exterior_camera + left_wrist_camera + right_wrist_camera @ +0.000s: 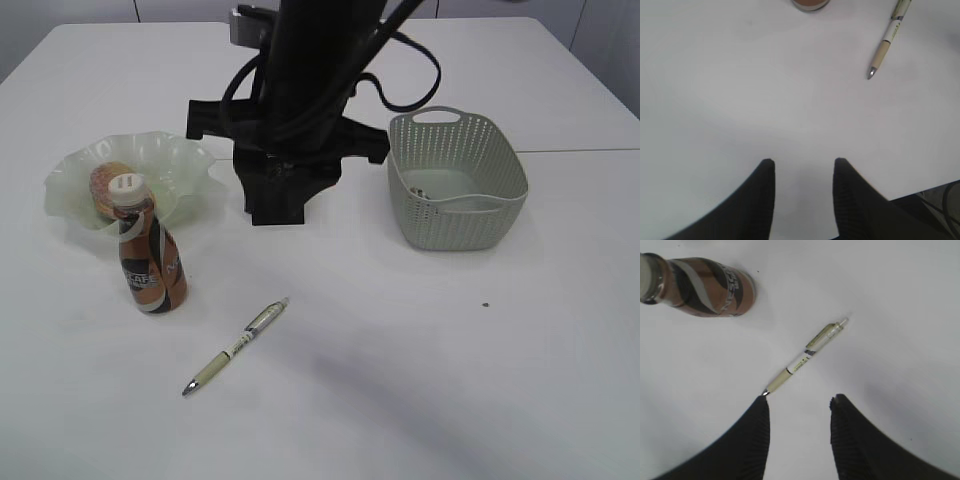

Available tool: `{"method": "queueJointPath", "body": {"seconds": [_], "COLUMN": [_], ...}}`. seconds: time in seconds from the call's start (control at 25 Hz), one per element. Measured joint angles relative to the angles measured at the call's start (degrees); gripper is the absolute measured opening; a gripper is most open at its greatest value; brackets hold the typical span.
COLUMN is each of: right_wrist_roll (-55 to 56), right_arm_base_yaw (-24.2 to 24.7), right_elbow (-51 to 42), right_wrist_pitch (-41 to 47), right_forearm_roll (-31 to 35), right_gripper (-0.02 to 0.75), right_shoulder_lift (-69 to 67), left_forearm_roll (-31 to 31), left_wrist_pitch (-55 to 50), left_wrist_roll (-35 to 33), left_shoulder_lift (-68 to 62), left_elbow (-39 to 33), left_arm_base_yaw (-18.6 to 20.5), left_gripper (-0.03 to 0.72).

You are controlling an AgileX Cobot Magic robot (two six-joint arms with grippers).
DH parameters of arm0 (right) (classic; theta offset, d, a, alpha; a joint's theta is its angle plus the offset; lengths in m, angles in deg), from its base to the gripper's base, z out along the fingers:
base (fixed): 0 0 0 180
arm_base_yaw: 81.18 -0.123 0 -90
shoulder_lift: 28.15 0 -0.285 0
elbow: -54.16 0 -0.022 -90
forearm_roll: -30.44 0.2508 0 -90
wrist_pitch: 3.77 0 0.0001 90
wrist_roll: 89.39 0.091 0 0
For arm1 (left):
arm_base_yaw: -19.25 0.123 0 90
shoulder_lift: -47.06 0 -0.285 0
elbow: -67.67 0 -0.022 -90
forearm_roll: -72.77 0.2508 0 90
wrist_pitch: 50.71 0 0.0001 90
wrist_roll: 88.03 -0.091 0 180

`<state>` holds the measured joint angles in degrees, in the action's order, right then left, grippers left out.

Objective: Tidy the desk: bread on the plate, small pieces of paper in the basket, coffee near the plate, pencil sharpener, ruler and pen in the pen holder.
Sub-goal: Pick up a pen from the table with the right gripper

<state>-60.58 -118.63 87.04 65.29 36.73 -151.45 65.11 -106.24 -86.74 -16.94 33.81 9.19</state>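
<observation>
On the bench (480,380) I count one pen (236,347), one coffee bottle (148,255), one wavy green plate (185,160) with one piece of bread (102,180) on it, and one perforated basket (500,160) over on the right. Two claws show, one in each wrist view (804,167) (799,405).

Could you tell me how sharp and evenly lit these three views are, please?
Exterior view: soft even light, faint shadow right of the pen. Left wrist view: white table washed out, dark fingers blurred. Right wrist view: coffee bottle slightly soft.
</observation>
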Motion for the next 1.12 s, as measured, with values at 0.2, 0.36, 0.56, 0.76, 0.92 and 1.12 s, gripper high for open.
{"method": "queueJointPath", "body": {"seconds": [0.2, 0.36, 0.56, 0.76, 0.92, 1.12], "right_wrist_roll": [17.9, 28.4, 38.7, 46.0, 47.5, 48.0], "right_arm_base_yaw": [-1.3, -2.1, -2.4, -2.4, -2.4, -2.4], "right_elbow": [0.0, 0.1, 0.3, 0.5, 0.6, 0.6], "right_wrist_pitch": [-1.3, -4.7, -6.9, -8.8, -9.6, -9.7], "right_forearm_roll": [0.1, 0.2, 1.2, 1.3, 1.2, 0.8], "right_gripper": [0.3, 0.3, 0.3, 0.3, 0.3, 0.3], "right_shoulder_lift": [-3.5, -6.7, -11.1, -13.5, -15.4, -17.4], "left_forearm_roll": [0.0, 0.0, 0.0, 0.0, 0.0, 0.0], "left_wrist_pitch": [0.0, 0.4, 1.1, 1.3, 1.3, 1.3], "left_wrist_roll": [0.0, 0.0, 0.0, 0.0, 0.0, 0.0], "left_shoulder_lift": [0.0, 0.0, 0.0, 0.0, 0.0, 0.0], "left_elbow": [0.0, 0.0, 0.0, 0.0, 0.0, 0.0], "left_arm_base_yaw": [0.0, 0.0, 0.0, 0.0, 0.0, 0.0], "left_gripper": [0.29, 0.29, 0.29, 0.29, 0.29, 0.29]}}
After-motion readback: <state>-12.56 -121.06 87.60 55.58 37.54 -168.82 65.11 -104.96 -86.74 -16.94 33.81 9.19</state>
